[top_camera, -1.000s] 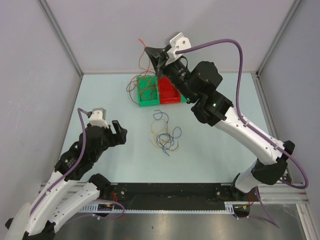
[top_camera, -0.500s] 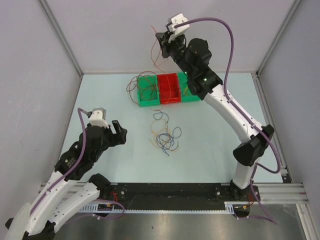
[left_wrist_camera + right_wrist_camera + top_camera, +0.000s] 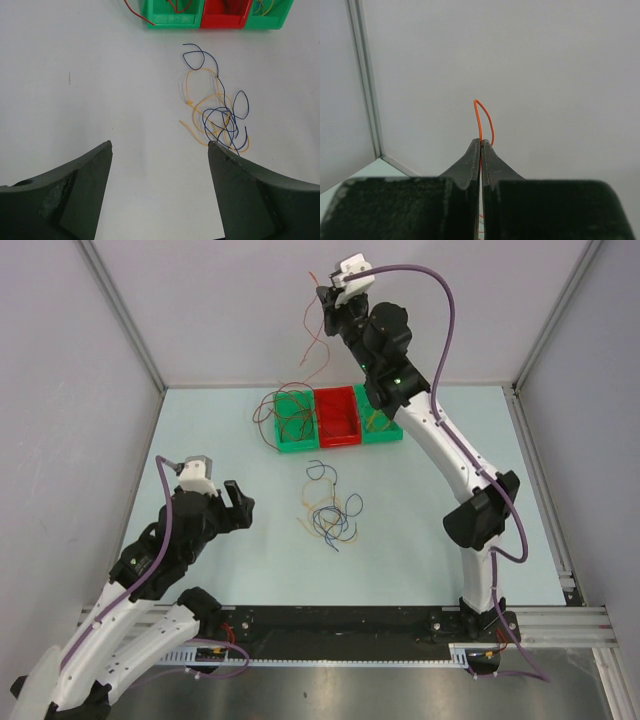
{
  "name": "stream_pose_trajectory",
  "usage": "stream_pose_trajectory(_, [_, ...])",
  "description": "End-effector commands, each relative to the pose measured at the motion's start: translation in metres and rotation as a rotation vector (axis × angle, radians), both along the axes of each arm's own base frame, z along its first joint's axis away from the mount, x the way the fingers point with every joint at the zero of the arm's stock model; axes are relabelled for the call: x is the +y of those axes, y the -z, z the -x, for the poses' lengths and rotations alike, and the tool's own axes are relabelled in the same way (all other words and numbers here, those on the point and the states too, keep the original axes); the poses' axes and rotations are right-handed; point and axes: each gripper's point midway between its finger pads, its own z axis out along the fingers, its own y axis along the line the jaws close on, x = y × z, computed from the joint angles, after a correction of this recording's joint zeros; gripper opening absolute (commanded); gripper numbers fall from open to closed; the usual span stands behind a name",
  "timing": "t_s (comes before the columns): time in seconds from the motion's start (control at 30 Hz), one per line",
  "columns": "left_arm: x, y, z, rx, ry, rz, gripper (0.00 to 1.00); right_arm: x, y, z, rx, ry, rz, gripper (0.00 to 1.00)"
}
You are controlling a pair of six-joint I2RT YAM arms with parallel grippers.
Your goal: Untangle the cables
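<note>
A tangle of blue and yellow cables [image 3: 330,508] [image 3: 218,116] lies on the table, right of my left gripper [image 3: 238,503] [image 3: 159,145], which hovers open and empty. My right gripper [image 3: 323,297] [image 3: 480,141] is raised high against the back wall, shut on an orange cable [image 3: 483,117] whose loop sticks out above the fingertips. That orange cable [image 3: 316,340] hangs down from it toward the bins. Red and brown cables [image 3: 281,410] spill over the left green bin [image 3: 296,443].
A row of small bins stands at the back of the table: the green one, a red one [image 3: 338,416] [image 3: 223,21] and another green one [image 3: 385,432] [image 3: 272,21] holding yellow wire. Grey walls enclose the table on three sides.
My right arm has sunk a little and stretched toward the back wall, taking the orange cable with it. The left arm has stayed still.
</note>
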Motion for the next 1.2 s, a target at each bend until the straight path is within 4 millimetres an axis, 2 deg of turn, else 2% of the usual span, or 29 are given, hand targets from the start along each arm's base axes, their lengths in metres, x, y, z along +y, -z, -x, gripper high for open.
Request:
stream_pose_trajectory(0.0, [0.001,-0.001,-0.002,-0.004,-0.018,0.01,0.82,-0.017,-0.027,-0.014,-0.114,0.089,-0.045,0.0])
stream_pose_trajectory(0.07, [0.001,-0.001,-0.003,-0.005,-0.016,0.01,0.82,-0.015,-0.017,-0.027,-0.105,0.097,-0.044,0.0])
stream_pose_trajectory(0.2, [0.0,0.0,-0.003,0.0,-0.016,0.009,0.82,-0.021,-0.01,-0.04,-0.108,0.131,-0.049,0.0])
stream_pose_trajectory(0.5, [0.0,0.0,-0.004,0.0,-0.013,0.007,0.82,-0.037,0.034,-0.071,-0.056,0.256,0.003,0.0])
stream_pose_trajectory(0.67, [0.0,0.001,-0.004,0.002,-0.013,0.007,0.82,-0.047,0.042,-0.081,-0.04,0.285,0.0,0.0])
stream_pose_trajectory(0.87, [0.001,0.002,-0.005,0.007,-0.017,0.002,0.82,-0.046,0.061,-0.091,0.003,0.259,-0.003,0.0])
stream_pose_trajectory(1.17, [0.001,0.002,-0.005,0.007,-0.02,0.002,0.82,-0.028,0.131,-0.101,0.143,0.194,0.019,0.0])
